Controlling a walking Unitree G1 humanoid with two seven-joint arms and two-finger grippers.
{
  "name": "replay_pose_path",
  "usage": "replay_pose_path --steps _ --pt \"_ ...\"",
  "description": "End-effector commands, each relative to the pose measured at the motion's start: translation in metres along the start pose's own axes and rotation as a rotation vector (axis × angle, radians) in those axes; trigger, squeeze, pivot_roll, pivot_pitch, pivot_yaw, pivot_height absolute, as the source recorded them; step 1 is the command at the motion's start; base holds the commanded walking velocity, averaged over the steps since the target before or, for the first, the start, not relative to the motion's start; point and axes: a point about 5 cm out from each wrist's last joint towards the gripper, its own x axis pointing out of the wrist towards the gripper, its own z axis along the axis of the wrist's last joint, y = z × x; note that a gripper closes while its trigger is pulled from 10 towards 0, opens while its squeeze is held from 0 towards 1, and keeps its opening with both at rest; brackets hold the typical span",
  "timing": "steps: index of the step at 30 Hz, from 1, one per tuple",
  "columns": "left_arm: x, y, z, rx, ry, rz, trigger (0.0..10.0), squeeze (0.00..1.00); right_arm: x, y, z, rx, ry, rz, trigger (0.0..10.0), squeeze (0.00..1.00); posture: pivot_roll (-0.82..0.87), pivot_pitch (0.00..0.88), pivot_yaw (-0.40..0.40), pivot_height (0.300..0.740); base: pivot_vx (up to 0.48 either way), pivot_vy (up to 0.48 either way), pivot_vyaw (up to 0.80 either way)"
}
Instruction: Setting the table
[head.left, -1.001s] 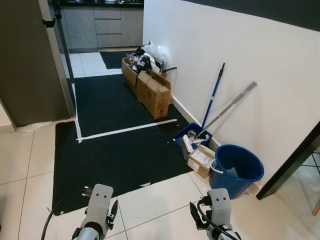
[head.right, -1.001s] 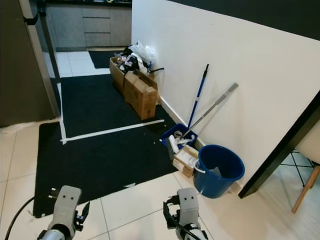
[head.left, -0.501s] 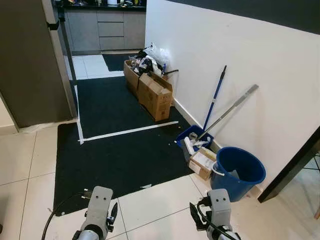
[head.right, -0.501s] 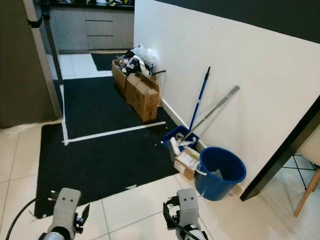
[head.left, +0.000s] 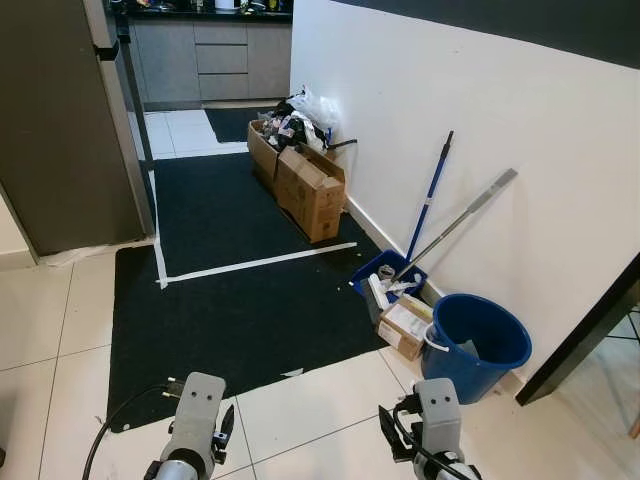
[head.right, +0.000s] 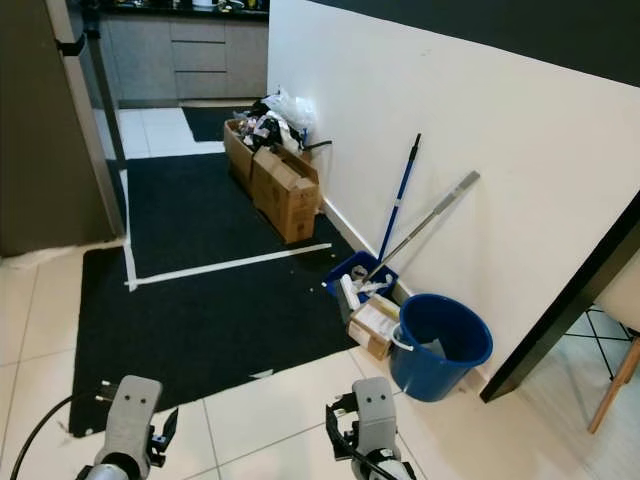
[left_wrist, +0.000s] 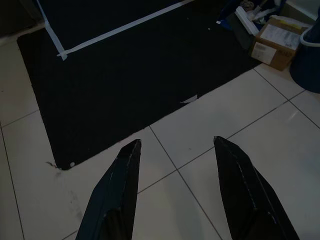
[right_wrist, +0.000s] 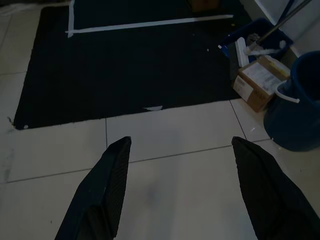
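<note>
Floor: pale square tiles (head.left: 330, 400) with thin grout lines are seen; the surface is smooth and a little glossy.
Mat: a large black mat (head.left: 230, 300) with a flat, dull texture is laid on the tiles; a line of white tape (head.left: 255, 261) is stuck across it, and its near edge is cut unevenly.
Wall: a plain white wall (head.left: 470, 110) is seen on the robot's right, with a dark band at the top.
Bucket: a round blue plastic bucket (head.left: 475, 340) is placed at the foot of the wall, near the right gripper.
Small box: a small cardboard box (head.left: 403, 325) with a white label is lying just beside the bucket, touching it or nearly so.
Blue tray: a low blue container (head.left: 385, 272) is set behind the small box, and two long poles (head.left: 428, 195) are leaned against the wall above it, one blue and one silver.
Cartons: brown cardboard cartons (head.left: 308, 185) filled with mixed items are lined along the wall further away.
Left gripper: the left gripper (left_wrist: 175, 165) is held high over the tiles; its two black tapered fingers are spread apart and nothing is between them.
Right gripper: the right gripper (right_wrist: 180, 172) is held over the tiles as well, with fingers wide apart and nothing grasped.
Table things: no table or tableware can be told from these pictures.
</note>
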Motion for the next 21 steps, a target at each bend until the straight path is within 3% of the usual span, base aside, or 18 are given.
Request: replay_pose_path --steps 1,21 --pt "-0.0019 -0.0026 -0.0057 0.006 0.02 -0.017 10.0 0.0 -0.0042 -0.0037 -0.0042 -0.005 0.006 -0.016 10.0 0.0 0.09 0.025 0.026 0.74 0.0 0.0 0.0" --pt "-0.0032 -0.0045 -0.0086 0.011 0.028 -0.026 10.0 0.0 -0.0055 -0.0021 -0.0076 -0.015 0.019 -0.006 10.0 0.0 0.09 0.017 0.021 0.74 0.0 0.0 0.0"
